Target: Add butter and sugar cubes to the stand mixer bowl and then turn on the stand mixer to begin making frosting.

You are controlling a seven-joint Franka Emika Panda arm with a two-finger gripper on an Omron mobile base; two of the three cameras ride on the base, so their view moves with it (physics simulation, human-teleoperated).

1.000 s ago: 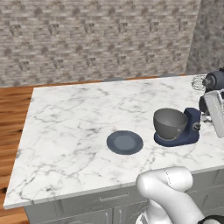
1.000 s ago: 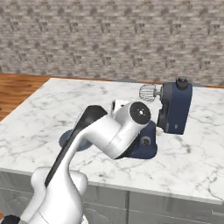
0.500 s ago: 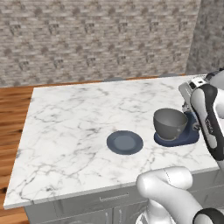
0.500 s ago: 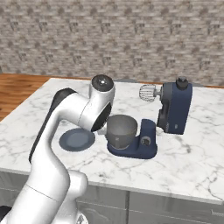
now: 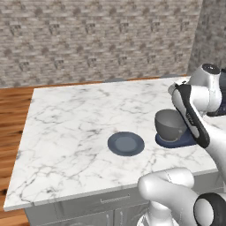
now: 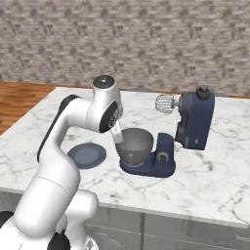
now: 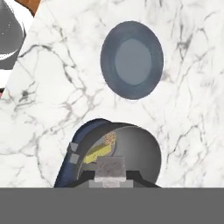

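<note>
butter (image 7: 97, 153) and sugar cubes (image 7: 111, 138) already lie inside the stand mixer bowl (image 6: 134, 144), so switching on the stand mixer (image 6: 194, 119) beside it remains; whether the hand is clenched or released, i cannot tell

Base cams flank counter (image 5: 66, 132); hand cam looks down close.

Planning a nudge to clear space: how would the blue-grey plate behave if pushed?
The plate lies flat and low on the marble counter, so it would likely slide, not tip. Its glossy look suggests rigid ceramic, probably chippable. Nothing touches it; the stand mixer bowl sits apart.
</note>
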